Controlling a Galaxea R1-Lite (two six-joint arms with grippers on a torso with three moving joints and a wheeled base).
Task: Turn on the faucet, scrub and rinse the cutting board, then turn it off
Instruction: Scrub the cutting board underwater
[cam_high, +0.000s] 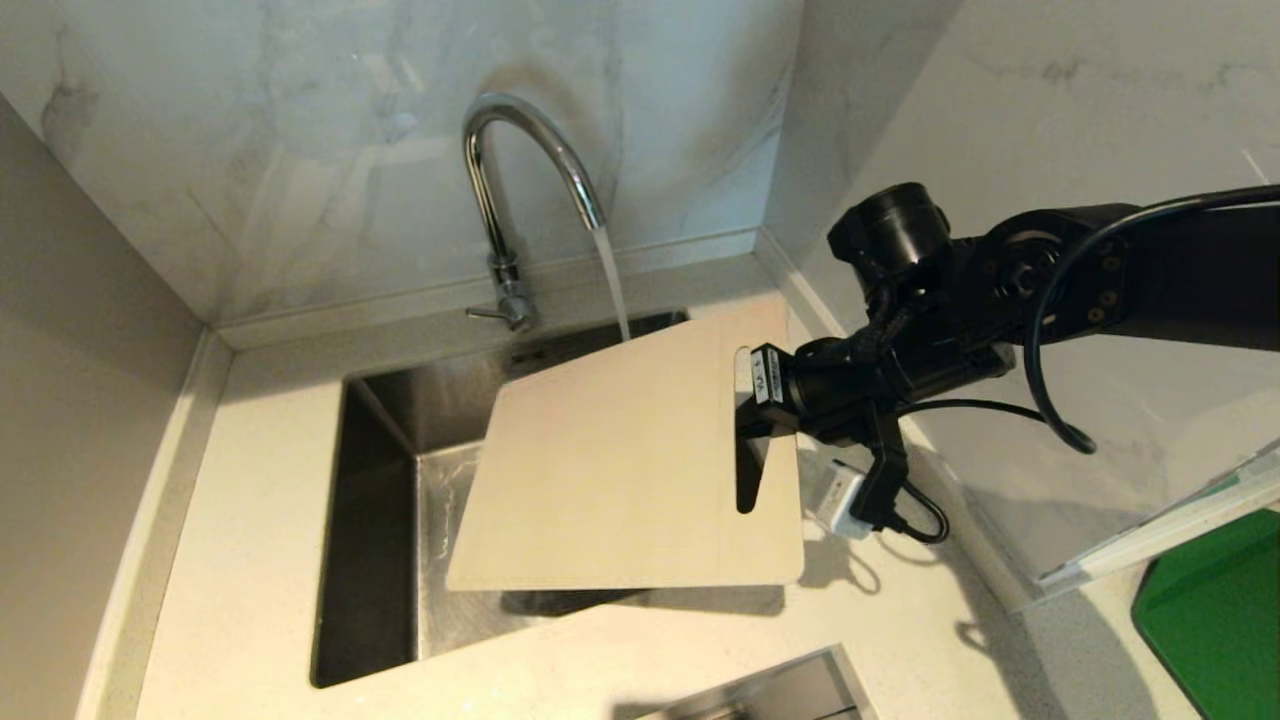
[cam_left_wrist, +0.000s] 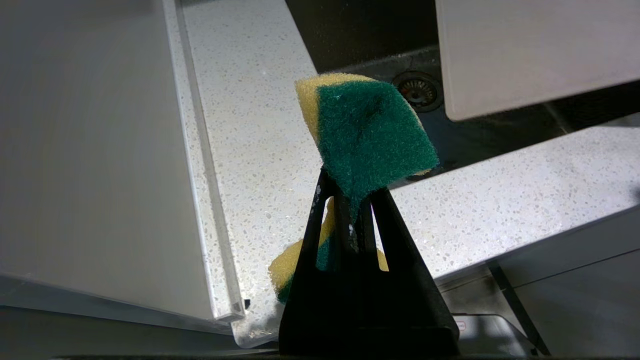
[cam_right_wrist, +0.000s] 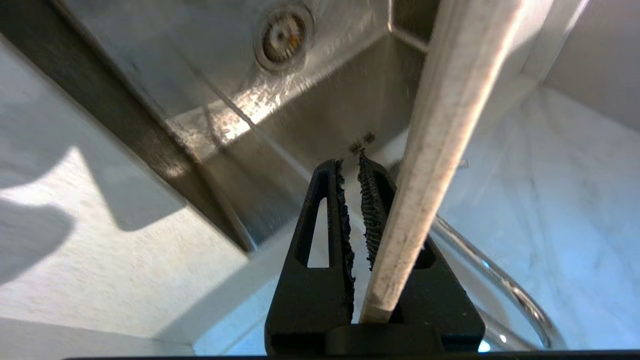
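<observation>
The left pincer clamps a green-and-yellow sponge above the speckled countertop.

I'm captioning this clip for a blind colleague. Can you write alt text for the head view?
The right gripper holds a cream cutting board by its handle end, tilted over a steel sink, while water runs from the chrome faucet behind the board's far edge. A green board lies at the right.

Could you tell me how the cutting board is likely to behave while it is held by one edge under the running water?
The cutting board looks stiff: held near its slot by the right gripper, it juts over the sink without sagging. Water from the faucet probably makes it slippery. With so much overhang, it may tend to pivot in the grip.
</observation>
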